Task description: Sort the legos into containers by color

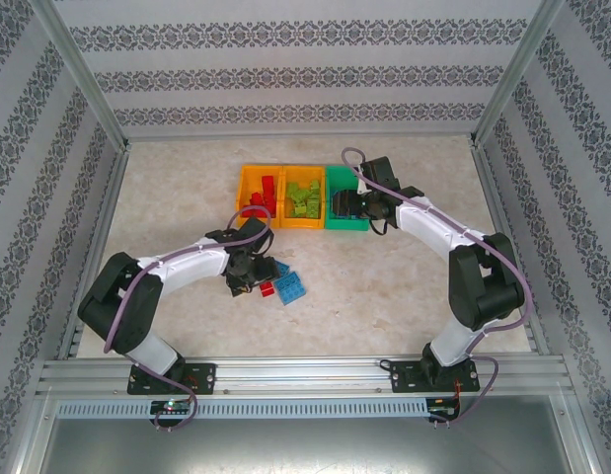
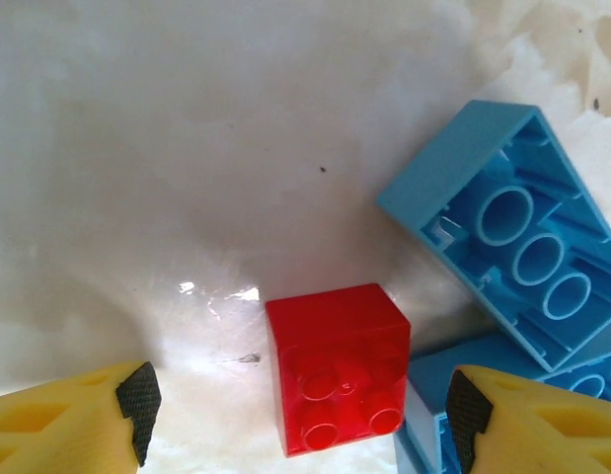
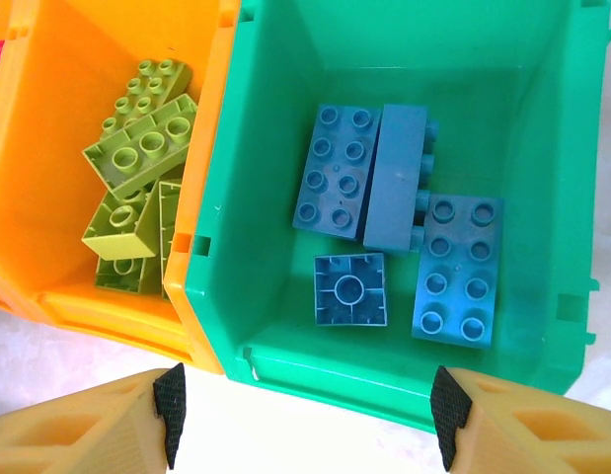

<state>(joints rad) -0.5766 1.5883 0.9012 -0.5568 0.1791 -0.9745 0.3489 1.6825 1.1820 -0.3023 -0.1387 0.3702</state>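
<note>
Left wrist view: straddling a small red studded plastic brick on the pale tabletop with left gripper spread, not yet pinching; light blue plastic bricks just beside. Next, likely needing a squeeze, lift, carry to the leftmost orange plastic bin. Hovering with right gripper, spread and empty, over the green plastic bin.

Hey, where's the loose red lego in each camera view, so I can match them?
Top external: red lego on the table, left of centre, below the orange bins.
Left wrist: red lego bottom centre, between the yellow fingers.
Right wrist: faces the green bin instead.
Shared landmark: the light blue lego just right of it.
</note>
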